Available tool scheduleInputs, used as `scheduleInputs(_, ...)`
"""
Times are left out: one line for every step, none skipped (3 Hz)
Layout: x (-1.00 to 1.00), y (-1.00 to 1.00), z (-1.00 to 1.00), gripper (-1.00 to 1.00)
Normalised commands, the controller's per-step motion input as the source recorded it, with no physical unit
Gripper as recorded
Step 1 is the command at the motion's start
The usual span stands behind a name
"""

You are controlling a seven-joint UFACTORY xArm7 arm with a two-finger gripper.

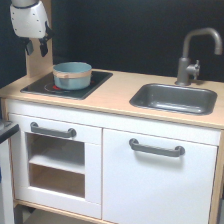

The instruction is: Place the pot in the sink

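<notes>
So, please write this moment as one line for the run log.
gripper: open, above hob's left end, empty | pot: on hob, not held | sink: no pot inside | step: grasp not yet made

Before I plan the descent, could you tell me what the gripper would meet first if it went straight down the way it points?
Probably the hob near its left edge, beside the pot; the gripper hangs left of the pot, though depth is unclear.
</notes>
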Motion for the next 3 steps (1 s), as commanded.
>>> scheduleInputs(0.97,-0.13,-1.00,1.00)
scheduleInputs(0.92,-0.14,-0.94,0.92)
scheduleInputs(0.30,0.14,-1.00,0.74)
